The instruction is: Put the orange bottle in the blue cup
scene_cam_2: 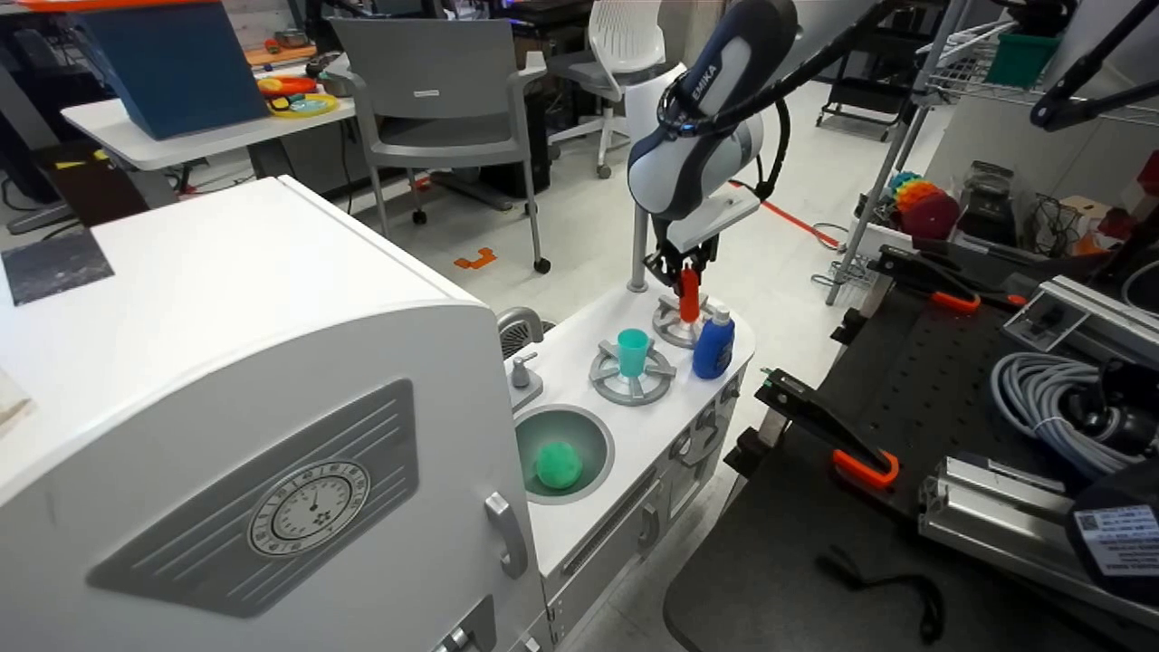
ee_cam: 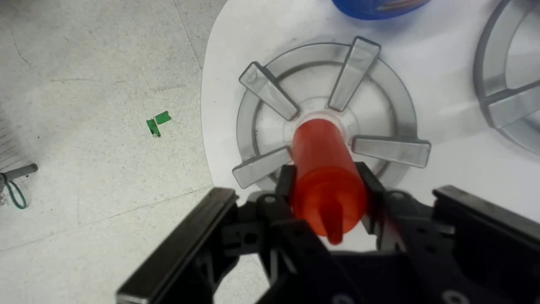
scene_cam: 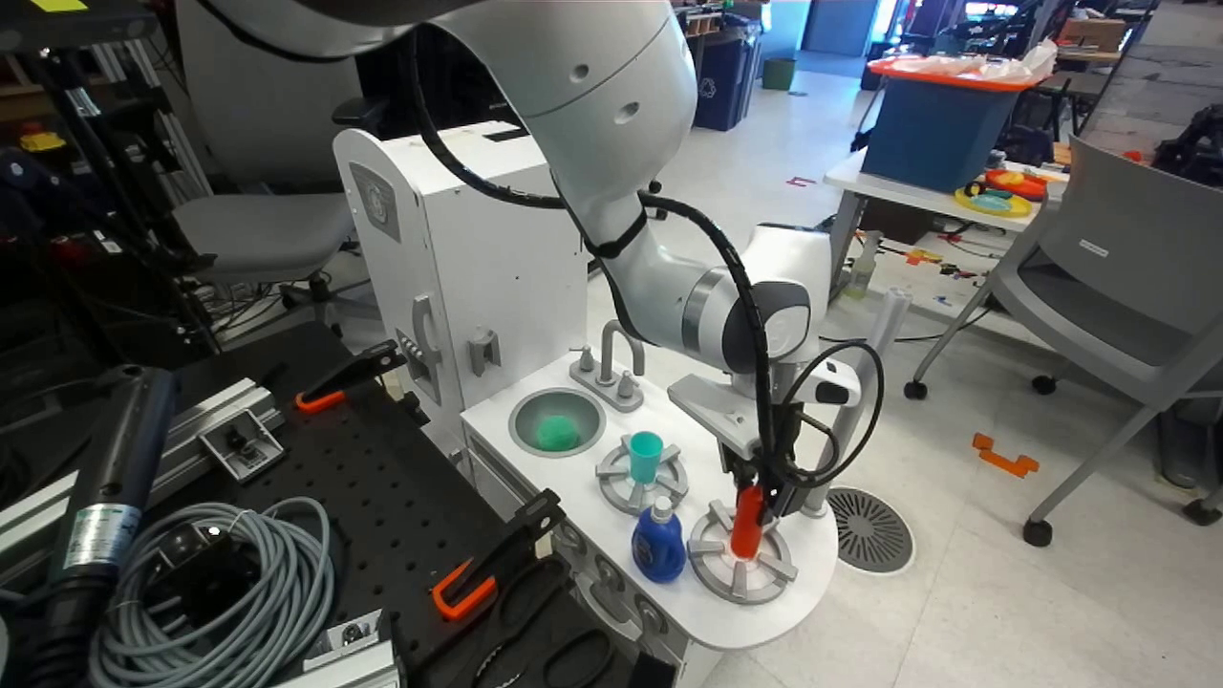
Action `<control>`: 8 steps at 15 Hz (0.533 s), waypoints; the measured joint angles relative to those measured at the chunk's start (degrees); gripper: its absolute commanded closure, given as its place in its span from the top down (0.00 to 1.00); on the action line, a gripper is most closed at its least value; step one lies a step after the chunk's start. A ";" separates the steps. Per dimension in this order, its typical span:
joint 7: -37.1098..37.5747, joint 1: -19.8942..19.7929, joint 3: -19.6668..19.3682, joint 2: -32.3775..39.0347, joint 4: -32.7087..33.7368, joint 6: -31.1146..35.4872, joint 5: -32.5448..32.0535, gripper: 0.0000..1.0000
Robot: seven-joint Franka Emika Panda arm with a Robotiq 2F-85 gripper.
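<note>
The black two-fingered claw (ee_cam: 328, 185) is clamped from both sides on the slim red-orange plastic toy bottle (scene_cam: 748, 524), upright or nearly so over the middle of a round grey burner grate (ee_cam: 396, 151); whether its base touches there I cannot tell; the hold is on the upper part, so an off-centre pinch could let the lower end swing once raised; too low a lift could catch the base on the grate's raised spokes; on the white surface (scene_cam: 745, 626) just beside that grate stands the stout dark-blue bottle with a white cap (scene_cam: 658, 547), and a sideways sweep could topple it; farther off, the light teal-blue plastic cup (scene_cam_2: 632, 354) stands mouth up on a second round grey burner grate (scene_cam_2: 634, 397); its mouth looks only a little wider than the load, so a poor line-up could strike the rim and tip it; the red-orange bottle itself is smooth and plain, its narrow nozzle darkest, its shoulder brightest, a faint reddish tint about its foot.
</note>
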 measured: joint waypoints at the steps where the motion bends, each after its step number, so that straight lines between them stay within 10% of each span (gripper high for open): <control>1: -0.05 0.08 0.49 -0.85 -0.84 0.58 0.13 0.12; 8: -1.28 0.34 8.92 -15.56 -18.96 14.59 1.50 0.12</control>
